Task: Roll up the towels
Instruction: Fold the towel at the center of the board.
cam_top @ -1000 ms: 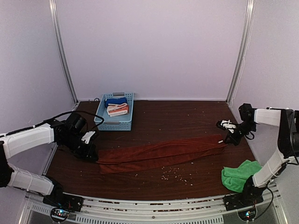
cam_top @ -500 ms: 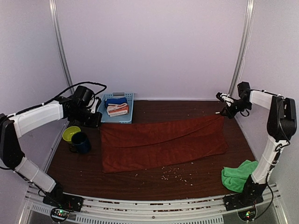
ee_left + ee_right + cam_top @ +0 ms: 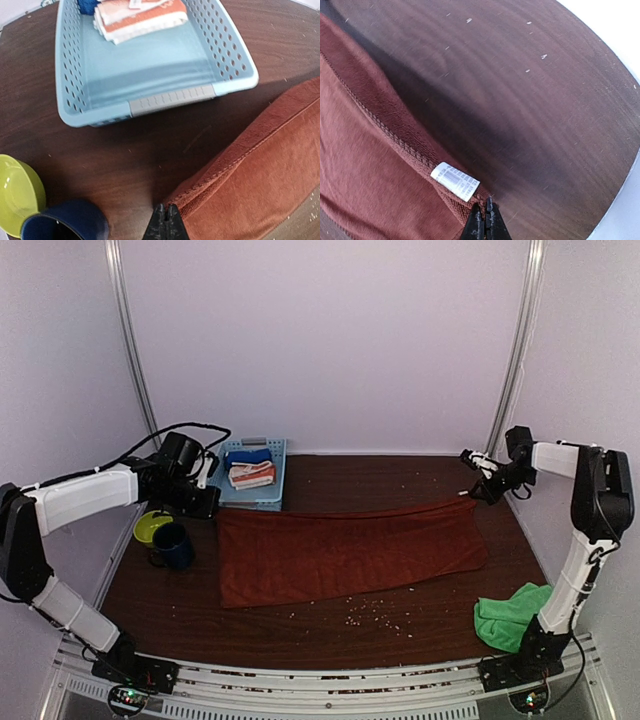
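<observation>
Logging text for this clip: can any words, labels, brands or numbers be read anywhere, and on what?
Nothing reads clearly in any view.
On the rust-brown cloth towel, the small white tag: faint printed lines, too blurred to read.
On the light blue perforated plastic basket, the grey strip: ridges only, no lettering.
</observation>
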`<move>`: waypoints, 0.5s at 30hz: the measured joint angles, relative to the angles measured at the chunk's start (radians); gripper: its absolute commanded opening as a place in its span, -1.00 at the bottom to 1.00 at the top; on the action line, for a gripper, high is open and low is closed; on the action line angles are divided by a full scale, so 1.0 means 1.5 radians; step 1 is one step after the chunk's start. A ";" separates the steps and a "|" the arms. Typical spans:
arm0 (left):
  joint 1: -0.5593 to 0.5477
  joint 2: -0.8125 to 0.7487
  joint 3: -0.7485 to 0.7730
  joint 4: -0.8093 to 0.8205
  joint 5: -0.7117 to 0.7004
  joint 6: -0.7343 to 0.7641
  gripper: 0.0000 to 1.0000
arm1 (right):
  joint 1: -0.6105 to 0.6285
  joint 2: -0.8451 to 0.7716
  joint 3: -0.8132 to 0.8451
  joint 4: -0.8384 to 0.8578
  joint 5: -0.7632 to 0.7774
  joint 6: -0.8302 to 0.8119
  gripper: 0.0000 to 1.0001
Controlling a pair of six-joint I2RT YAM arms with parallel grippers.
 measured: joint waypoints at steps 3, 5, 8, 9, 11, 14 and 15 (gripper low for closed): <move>0.000 -0.019 -0.020 -0.008 0.030 0.001 -1.00 | 0.000 -0.038 -0.053 -0.002 0.004 -0.037 -1.00; 0.000 -0.028 -0.031 -0.017 0.045 0.000 -1.00 | -0.001 -0.061 -0.097 -0.003 0.005 -0.063 -1.00; 0.000 -0.045 -0.051 -0.039 0.066 0.000 -1.00 | -0.003 -0.091 -0.154 -0.007 0.007 -0.086 -1.00; 0.000 -0.049 -0.055 -0.048 0.072 0.000 -1.00 | -0.005 -0.101 -0.170 -0.009 0.007 -0.096 -1.00; -0.001 -0.057 -0.064 -0.061 0.084 -0.001 -1.00 | -0.009 -0.119 -0.197 -0.010 0.007 -0.108 -1.00; -0.005 -0.064 -0.076 -0.079 0.098 -0.003 -1.00 | -0.021 -0.140 -0.222 -0.014 0.004 -0.125 -1.00; -0.006 -0.065 -0.078 -0.083 0.100 -0.004 -1.00 | -0.027 -0.146 -0.226 -0.016 0.001 -0.130 -1.00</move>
